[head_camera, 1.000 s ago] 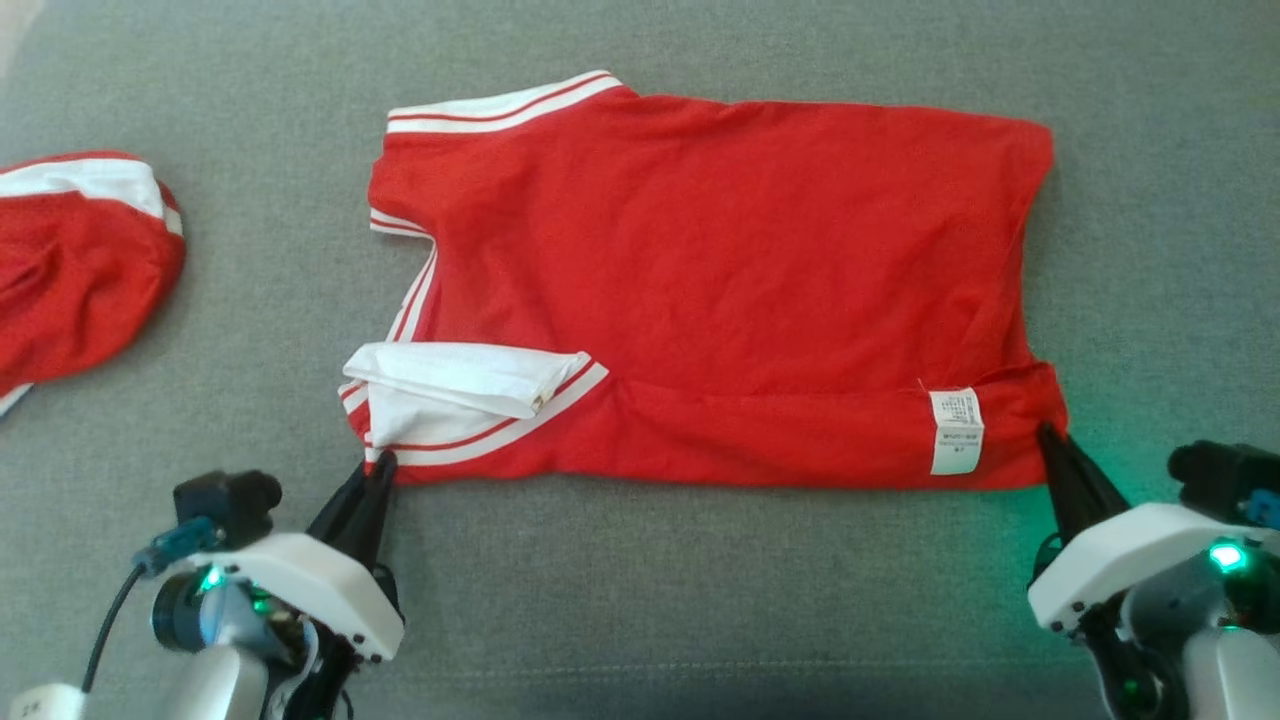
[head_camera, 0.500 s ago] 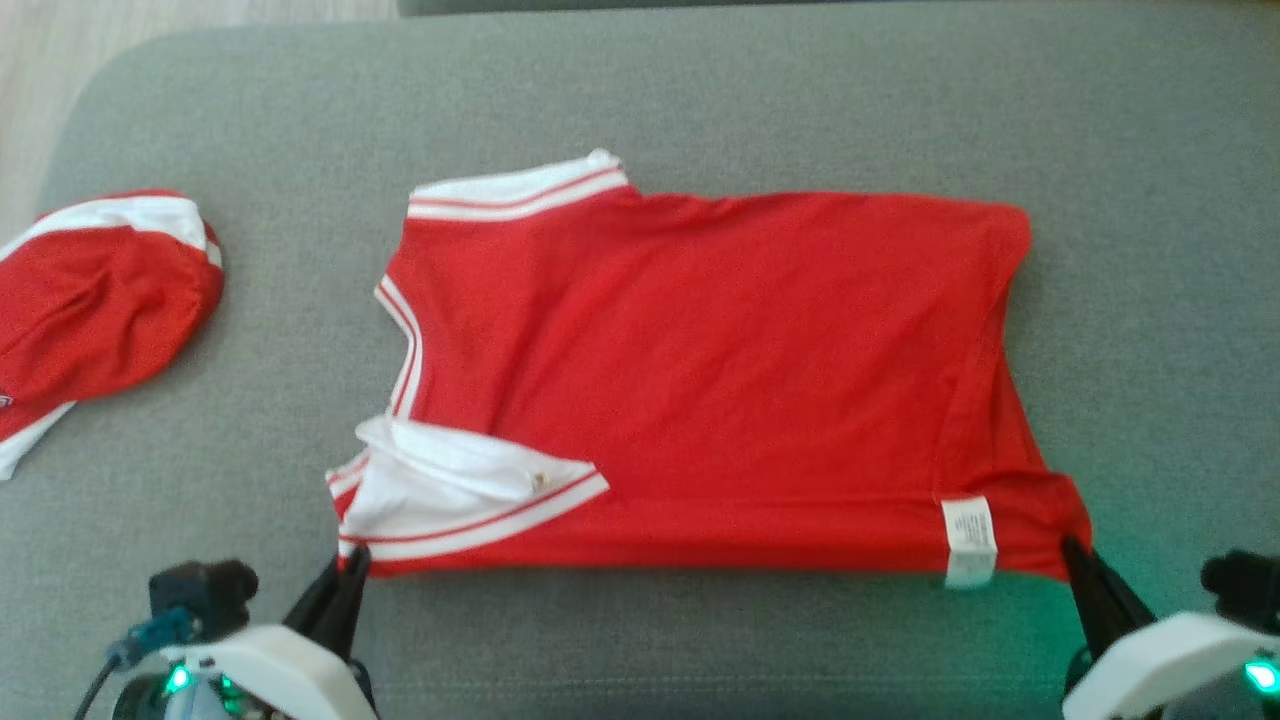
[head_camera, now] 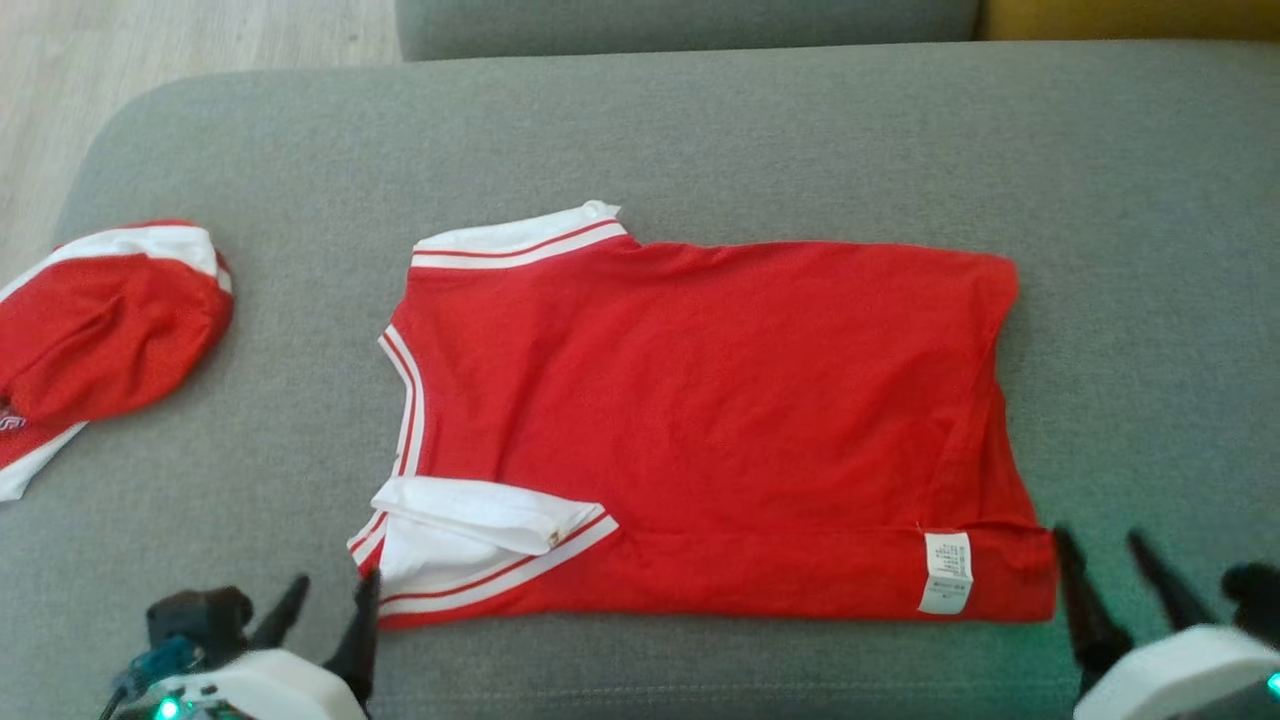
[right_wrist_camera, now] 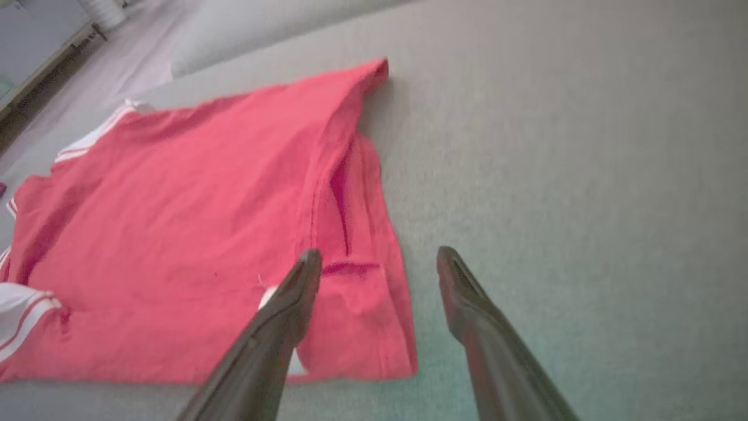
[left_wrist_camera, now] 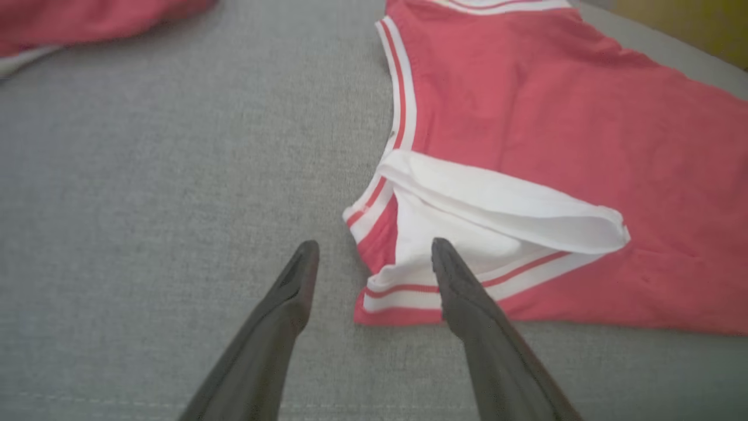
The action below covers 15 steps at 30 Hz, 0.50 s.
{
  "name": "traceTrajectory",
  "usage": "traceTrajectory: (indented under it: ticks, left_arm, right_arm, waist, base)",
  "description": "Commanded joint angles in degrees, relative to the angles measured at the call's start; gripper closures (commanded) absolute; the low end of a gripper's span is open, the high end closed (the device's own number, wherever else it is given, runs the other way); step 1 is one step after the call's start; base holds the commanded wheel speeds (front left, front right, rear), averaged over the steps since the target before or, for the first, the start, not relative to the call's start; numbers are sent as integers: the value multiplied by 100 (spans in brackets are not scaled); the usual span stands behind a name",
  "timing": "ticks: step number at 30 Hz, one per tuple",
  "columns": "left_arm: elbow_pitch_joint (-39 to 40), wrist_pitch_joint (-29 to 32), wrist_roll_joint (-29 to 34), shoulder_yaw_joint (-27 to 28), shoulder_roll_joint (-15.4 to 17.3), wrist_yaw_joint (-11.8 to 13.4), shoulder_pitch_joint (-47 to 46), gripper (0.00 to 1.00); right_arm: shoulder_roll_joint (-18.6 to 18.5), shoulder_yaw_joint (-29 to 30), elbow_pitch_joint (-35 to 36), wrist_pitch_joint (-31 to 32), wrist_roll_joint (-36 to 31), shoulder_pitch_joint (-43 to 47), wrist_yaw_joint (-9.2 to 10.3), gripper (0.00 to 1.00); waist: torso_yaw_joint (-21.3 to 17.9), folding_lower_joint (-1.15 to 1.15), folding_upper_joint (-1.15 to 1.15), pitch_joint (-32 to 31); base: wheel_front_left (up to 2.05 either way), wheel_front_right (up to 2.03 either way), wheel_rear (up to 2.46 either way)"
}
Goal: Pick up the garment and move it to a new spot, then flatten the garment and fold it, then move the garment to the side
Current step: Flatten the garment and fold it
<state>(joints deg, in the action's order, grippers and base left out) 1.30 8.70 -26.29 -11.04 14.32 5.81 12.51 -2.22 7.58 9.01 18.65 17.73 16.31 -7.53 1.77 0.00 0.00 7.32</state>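
The garment [head_camera: 700, 400] is a red shirt with white striped trim, lying folded and flat on the grey sofa cushion [head_camera: 700, 130]. Its white collar [head_camera: 480, 520] is at the near left and a white label [head_camera: 947, 572] at the near right. My left gripper [head_camera: 330, 605] is open at the near left corner. In the left wrist view the left gripper [left_wrist_camera: 374, 248] has one finger over the white trim [left_wrist_camera: 403, 295] and holds nothing. My right gripper [head_camera: 1100, 560] is open just right of the near right corner. In the right wrist view the right gripper [right_wrist_camera: 378, 257] straddles the garment's edge [right_wrist_camera: 391, 304] without gripping it.
A second red and white garment [head_camera: 100, 330] lies bunched at the cushion's left edge. Wooden floor [head_camera: 150, 40] shows beyond the rounded far-left corner. Another grey cushion [head_camera: 680, 20] and something yellow [head_camera: 1130, 15] lie past the far edge.
Both grippers have opened and let go of the garment's near corners, which now rest on the cushion. The head camera has tilted, so the whole picture sits lower.
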Motion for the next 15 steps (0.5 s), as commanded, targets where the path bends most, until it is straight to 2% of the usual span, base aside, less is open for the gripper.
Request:
traceTrajectory:
  ticks: [1, 5, 10, 15]
  left_arm:
    - [220, -141, 98, 227, 37, 62, -237, 0]
    - [438, -681, 462, 290, 50, 249, -428, 0]
    - [756, -1258, 745, 360, 55, 362, -759, 0]
    - [908, -1397, 867, 351, 72, 425, -882, 0]
  right_arm:
    - [-65, -97, 284, -149, -102, -349, 4, 0]
    - [-65, -201, 559, -595, -521, -710, 4, 0]
    - [-65, -444, 763, -821, -805, -1081, 4, 0]
    - [-65, -561, 761, -840, -845, -1221, 4, 0]
  waist:
    - [-19, 0, 0, -23]
    - [-44, 0, 0, -98]
    - [-62, 0, 0, -215]
    - [-67, 0, 0, -248]
  base:
    - [0, 0, 0]
    - [0, 0, 0]
    - [0, 0, 0]
    - [0, 0, 0]
